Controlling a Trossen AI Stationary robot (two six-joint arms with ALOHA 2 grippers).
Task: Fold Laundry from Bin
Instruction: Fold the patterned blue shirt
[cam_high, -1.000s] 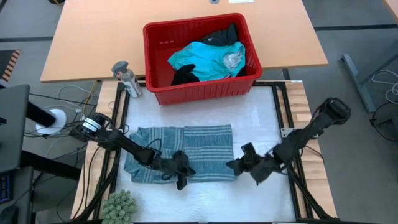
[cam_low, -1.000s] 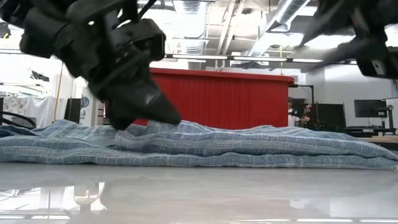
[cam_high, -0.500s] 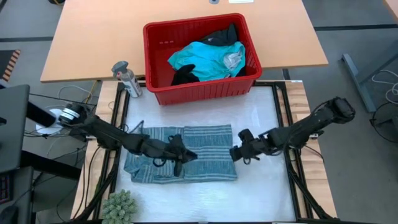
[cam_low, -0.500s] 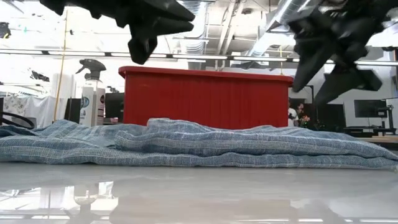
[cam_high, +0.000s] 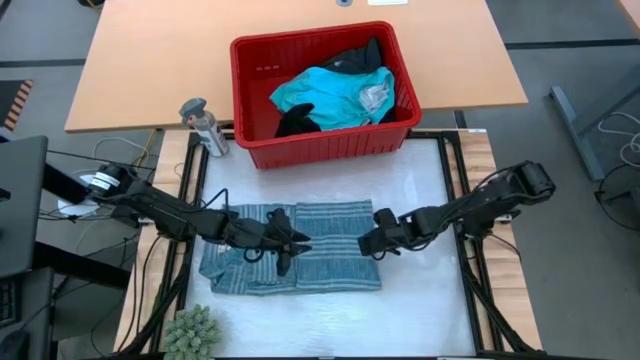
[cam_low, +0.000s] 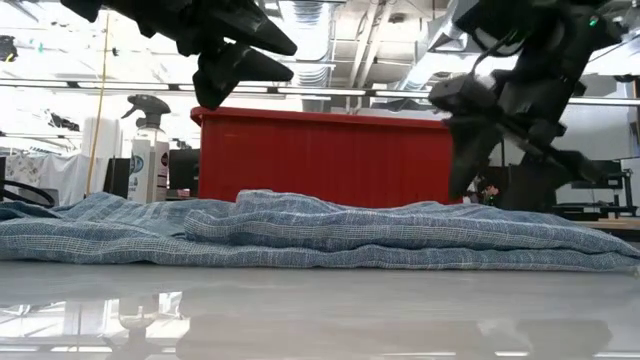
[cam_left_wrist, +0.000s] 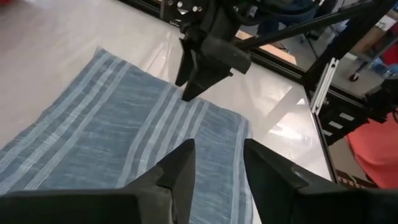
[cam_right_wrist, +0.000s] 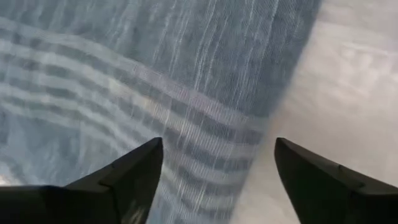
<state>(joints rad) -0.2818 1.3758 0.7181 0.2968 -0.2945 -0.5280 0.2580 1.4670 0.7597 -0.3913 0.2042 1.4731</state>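
The striped garment (cam_high: 300, 245) was blue-grey with pale bands; the bin (cam_high: 320, 140) red, holding turquoise cloth (cam_high: 335, 98).

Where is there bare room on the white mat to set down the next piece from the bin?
Free: the strip between the red bin and the striped cloth, and the mat's near edge, right of the plant. Crowded: over the cloth, where the left gripper and right gripper hover, both open.

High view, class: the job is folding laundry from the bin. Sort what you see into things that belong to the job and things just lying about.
Belongs to the job:
- blue-grey striped cloth garment, spread on the white table
- red rectangular plastic bin
- turquoise garment and black garments in the bin
- left gripper, open
- right gripper, open

Lying about:
- small grey spray bottle
- green plant
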